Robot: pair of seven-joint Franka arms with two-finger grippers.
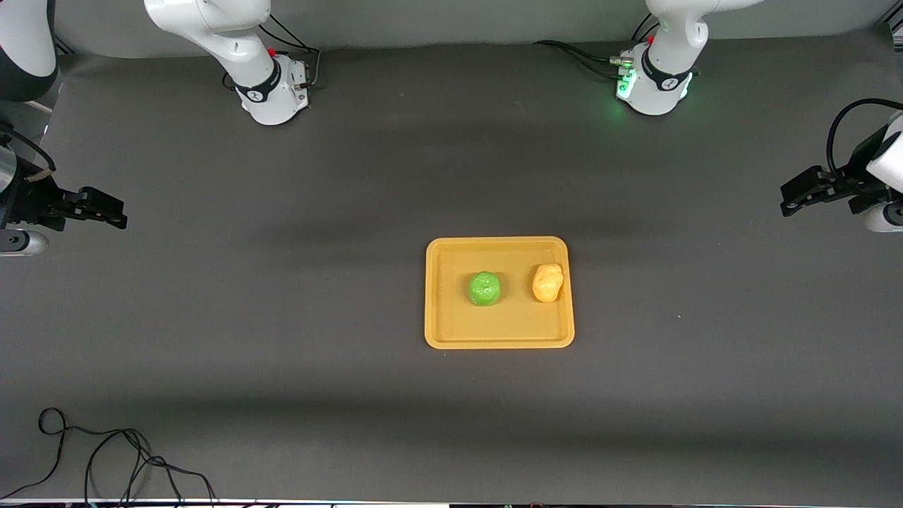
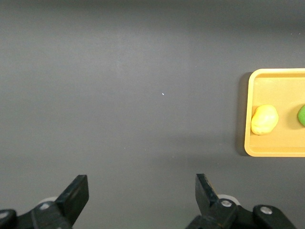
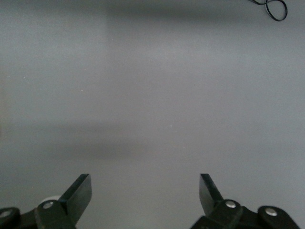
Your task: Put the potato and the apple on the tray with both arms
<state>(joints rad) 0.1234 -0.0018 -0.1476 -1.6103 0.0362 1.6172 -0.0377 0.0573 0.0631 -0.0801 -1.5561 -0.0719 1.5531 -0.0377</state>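
- Front view: we see the apple and the potato both lying in the tray near the table's middle, apart from each other, the potato toward the left arm's end and close to the rim. The left gripper hangs over the table's edge at its own end, the right gripper likewise at its end; both wait with jaws released and empty. We judge the task done.
- Left wrist view: the left gripper has its jaws spread wide over bare table; the potato sits just inside the tray. It looks lumpy and matte, probably light and firm; we would grip it across its narrow waist.
- Right wrist view: the right gripper is parted, nothing between the jaws, with only a cable loop in view. The glossy apple may slip, so we would pinch it across its widest middle.
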